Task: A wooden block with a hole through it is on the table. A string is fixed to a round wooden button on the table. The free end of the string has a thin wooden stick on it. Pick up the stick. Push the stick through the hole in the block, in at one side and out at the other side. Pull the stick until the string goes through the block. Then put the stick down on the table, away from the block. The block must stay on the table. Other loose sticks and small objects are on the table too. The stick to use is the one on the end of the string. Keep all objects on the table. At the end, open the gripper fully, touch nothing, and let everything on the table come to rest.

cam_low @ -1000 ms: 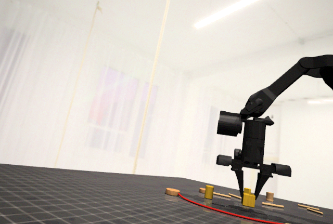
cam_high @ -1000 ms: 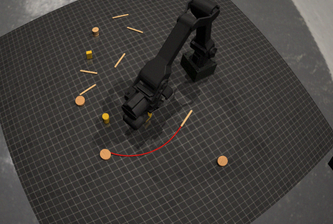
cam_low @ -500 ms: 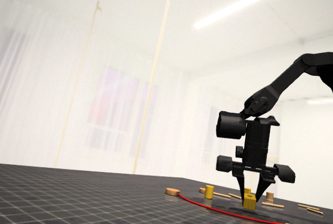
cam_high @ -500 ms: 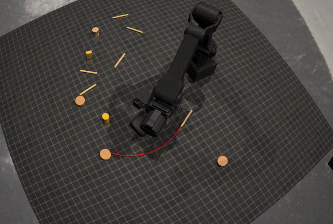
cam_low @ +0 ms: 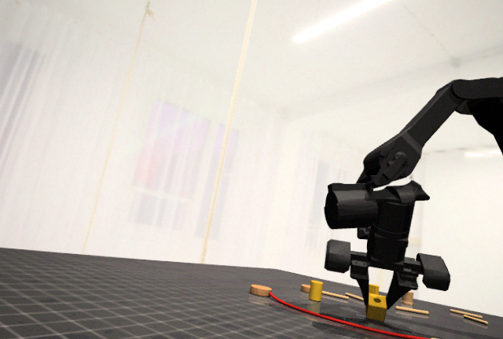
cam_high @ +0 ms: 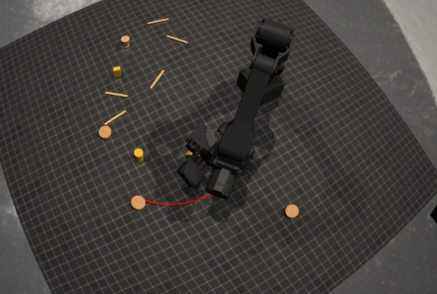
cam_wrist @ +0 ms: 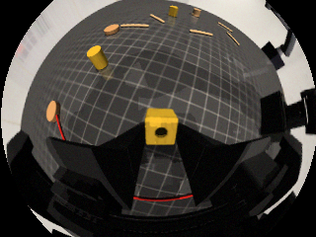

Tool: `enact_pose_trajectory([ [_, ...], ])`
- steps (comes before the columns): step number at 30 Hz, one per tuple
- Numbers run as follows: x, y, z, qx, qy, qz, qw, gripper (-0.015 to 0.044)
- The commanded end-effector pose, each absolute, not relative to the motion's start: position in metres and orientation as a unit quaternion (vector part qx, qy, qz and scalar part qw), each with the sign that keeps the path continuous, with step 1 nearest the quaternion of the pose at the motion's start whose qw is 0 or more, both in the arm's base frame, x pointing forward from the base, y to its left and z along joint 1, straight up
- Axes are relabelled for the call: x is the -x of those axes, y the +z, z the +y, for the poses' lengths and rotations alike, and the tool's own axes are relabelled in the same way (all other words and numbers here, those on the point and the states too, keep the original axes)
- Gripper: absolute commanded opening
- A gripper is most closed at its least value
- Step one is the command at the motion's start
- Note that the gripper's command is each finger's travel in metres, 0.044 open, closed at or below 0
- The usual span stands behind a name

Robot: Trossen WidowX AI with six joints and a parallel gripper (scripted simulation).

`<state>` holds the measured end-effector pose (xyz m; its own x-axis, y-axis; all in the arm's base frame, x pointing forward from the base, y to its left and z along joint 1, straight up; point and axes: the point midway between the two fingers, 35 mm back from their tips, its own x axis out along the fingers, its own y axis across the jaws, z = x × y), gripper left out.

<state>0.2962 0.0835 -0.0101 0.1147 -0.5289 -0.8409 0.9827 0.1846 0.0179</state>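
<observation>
My gripper (cam_high: 194,155) (cam_low: 376,307) (cam_wrist: 160,126) is shut on the yellow block (cam_high: 189,153) (cam_low: 376,313) (cam_wrist: 160,117). The block's hole shows on a face turned up towards the wrist camera. The block looks tilted and seems just off the table, but its gap to the table is hard to judge. The red string (cam_high: 170,204) (cam_low: 324,317) (cam_wrist: 160,199) runs from the round button (cam_high: 138,202) (cam_low: 260,289) (cam_wrist: 53,112) and passes outside the block. The stick on the string is hidden under the arm in the top view; only a sliver shows at the exterior view's bottom edge.
A yellow cylinder (cam_high: 138,155) (cam_low: 316,290) (cam_wrist: 98,57) stands between the block and a second button (cam_high: 105,131) (cam_wrist: 112,30). Several loose sticks, a small yellow block (cam_high: 117,71) (cam_wrist: 173,11) and a wooden cylinder (cam_high: 125,41) lie beyond. Another button (cam_high: 291,211) lies to the right in the top view.
</observation>
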Motion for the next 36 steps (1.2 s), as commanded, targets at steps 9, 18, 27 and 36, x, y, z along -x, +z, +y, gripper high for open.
enact_pose_trajectory([
  [9,-0.294,-0.016,0.092,-0.262,-0.586,0.305,0.704,0.0],
  [18,-0.292,-0.02,0.098,-0.224,-0.602,0.257,0.722,0.0],
  [27,-0.292,-0.019,0.098,-0.224,-0.602,0.258,0.722,0.0157],
  [36,-0.285,0.033,0.136,-0.225,-0.602,0.257,0.722,0.0235],
])
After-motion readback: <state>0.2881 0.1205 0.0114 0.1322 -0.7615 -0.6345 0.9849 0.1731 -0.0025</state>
